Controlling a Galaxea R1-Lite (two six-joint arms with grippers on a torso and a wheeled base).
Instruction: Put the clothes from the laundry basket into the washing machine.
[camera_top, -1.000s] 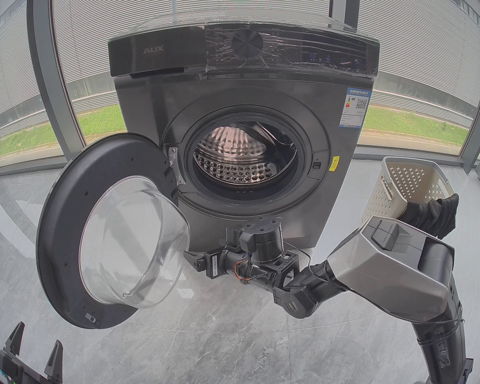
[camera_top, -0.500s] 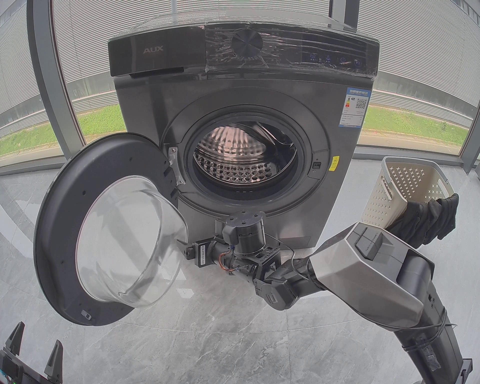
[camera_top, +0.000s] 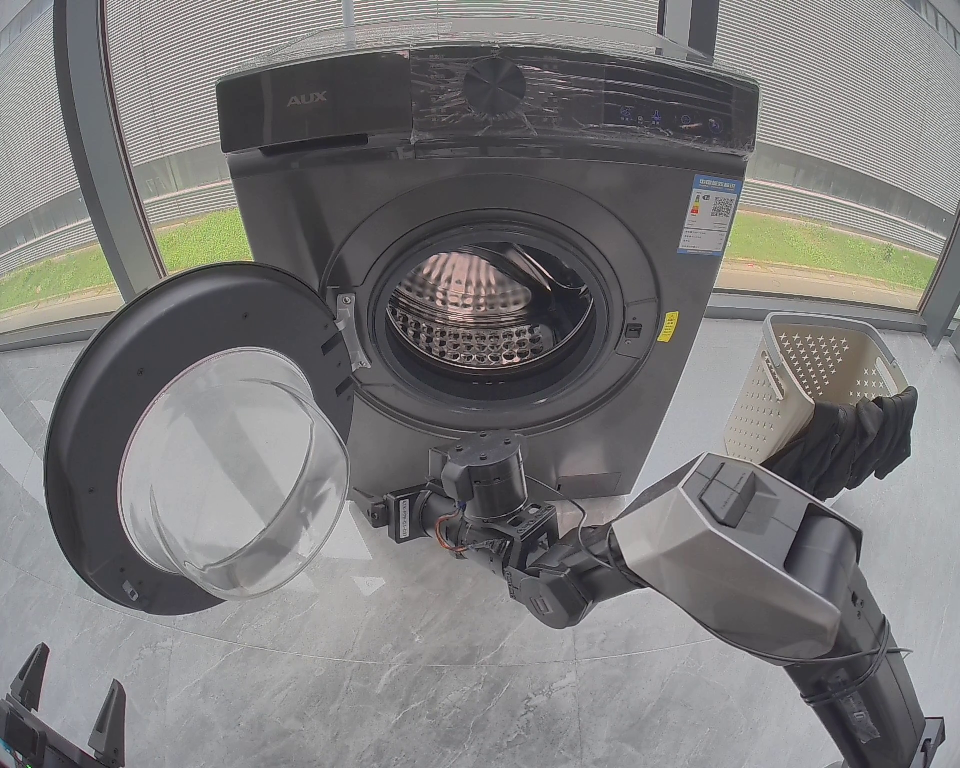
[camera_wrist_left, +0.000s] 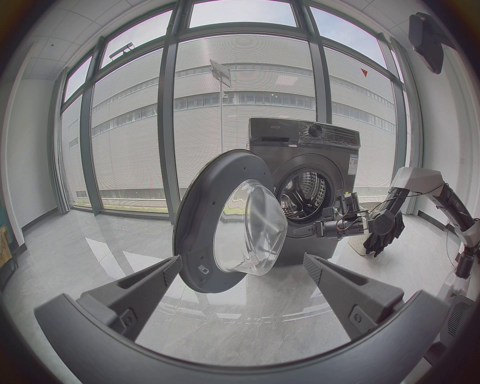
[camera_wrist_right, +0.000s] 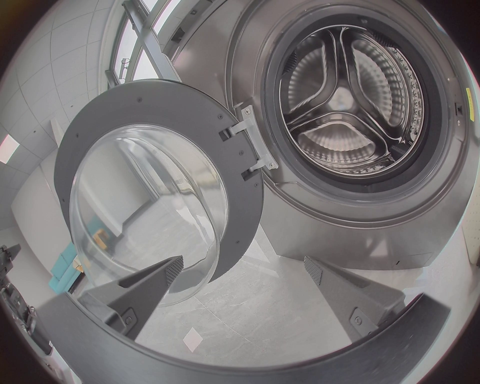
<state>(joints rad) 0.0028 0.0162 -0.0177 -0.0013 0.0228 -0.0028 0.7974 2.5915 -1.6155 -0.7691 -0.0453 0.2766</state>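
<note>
My right gripper (camera_wrist_right: 242, 262) hangs low in front of the washing machine (camera_top: 300, 200), just under its round opening, with the fingers spread apart and empty. My left gripper (camera_wrist_left: 241, 259) sits well back from the washing machine, well above the floor (camera_top: 400, 680), its fingers likewise apart.

The washing machine is a dark grey front-loader standing with its back to the windows (camera_top: 850, 100). Its door (camera_top: 150, 330) is swung wide to the left of the opening on a metal hinge. It is a dark ring around a clear, bulging bowl of glass. Inside the opening the drum (camera_top: 470, 310) shows shining, perforated steel. Clear film wraps the control panel (camera_top: 580, 100) along the top, and a label (camera_top: 710, 215) sits on the front, to the right of the opening.

The clothes (camera_top: 860, 435) are a dark bundle draped over the rim of the cream laundry basket (camera_top: 790, 390), which stands on the floor just to the right of the washing machine.

The floor is polished grey stone-look tile with pale veins, and it mirrors the window light in front of the washing machine. Tall windows in dark frames rise behind the washing machine and to both sides of it. Through them I see a strip of grass (camera_top: 830, 255) and a pale ribbed building (camera_wrist_left: 250, 100). Overhead is a white tiled ceiling (camera_wrist_left: 65, 35).
</note>
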